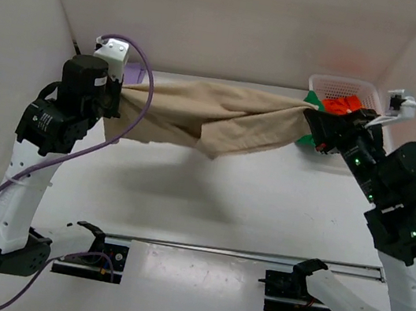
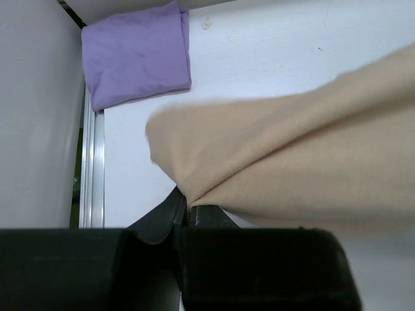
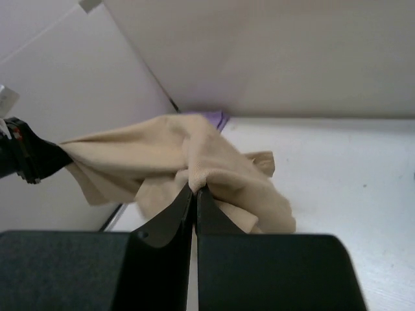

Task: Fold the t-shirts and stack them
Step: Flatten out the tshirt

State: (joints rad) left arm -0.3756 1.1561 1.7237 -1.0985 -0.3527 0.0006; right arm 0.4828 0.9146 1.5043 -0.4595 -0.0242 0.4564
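Observation:
The tan beige t-shirt (image 1: 214, 117) hangs stretched in the air between both arms, sagging in the middle above the table. My left gripper (image 1: 116, 94) is shut on its left end; the wrist view shows the cloth (image 2: 292, 175) pinched at the closed fingertips (image 2: 186, 208). My right gripper (image 1: 310, 118) is shut on its right end, the fabric (image 3: 194, 162) bunched at the closed tips (image 3: 195, 192). A folded lavender purple t-shirt (image 2: 136, 55) lies flat at the table's far left corner. The orange-red t-shirt (image 1: 341, 105) and the green t-shirt (image 1: 311, 101) sit in the basket.
A white lattice basket (image 1: 347, 88) stands at the back right, behind the right arm. White walls close in the left, back and right sides. A metal rail (image 1: 240, 252) runs across the near table edge between the arm bases.

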